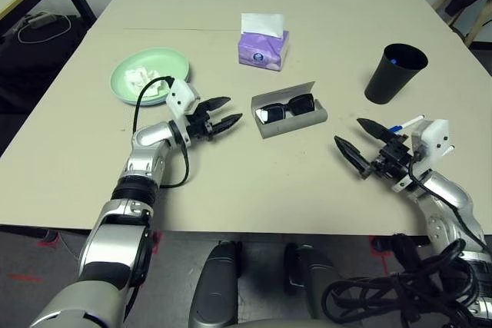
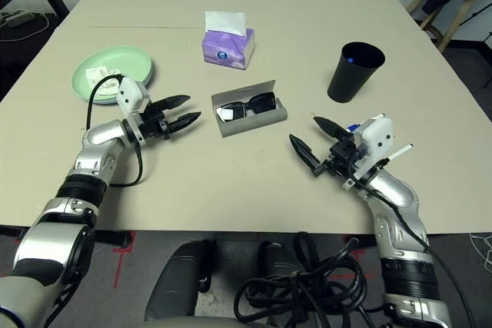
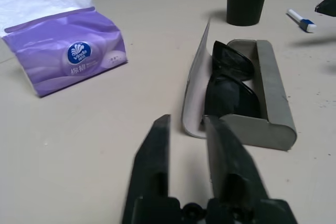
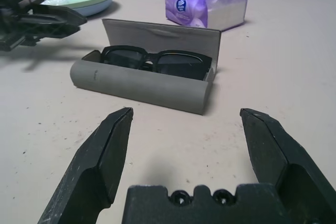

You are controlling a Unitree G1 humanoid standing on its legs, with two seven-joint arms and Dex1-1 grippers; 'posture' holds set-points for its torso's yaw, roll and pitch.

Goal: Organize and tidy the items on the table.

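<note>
Your left gripper [image 1: 223, 111] sits just short of the grey glasses case [image 1: 289, 117], its two fingers [image 3: 152, 156] drawn close together with only a narrow gap between them and nothing in that gap. The case lies open just ahead of those fingertips (lid flap standing up on the far side), with the black sunglasses [image 1: 284, 108] resting inside it. Behind that gripper, back toward its wrist, you have the pale green plate [image 1: 149, 74] holding the crumpled tissue [image 1: 144, 81]. Beyond the case and a little off to one side of the fingers stands the purple tissue box [image 1: 263, 45].

Your right gripper [image 1: 360, 144] is spread wide and empty, pointing at the long side of the same case from across a stretch of bare table [image 1: 254, 182]. The white blue-capped pen [image 1: 405, 124] lies just behind its fingers, beside the wrist. The black cup [image 1: 395, 73] stands farther out past that gripper, well apart from it.
</note>
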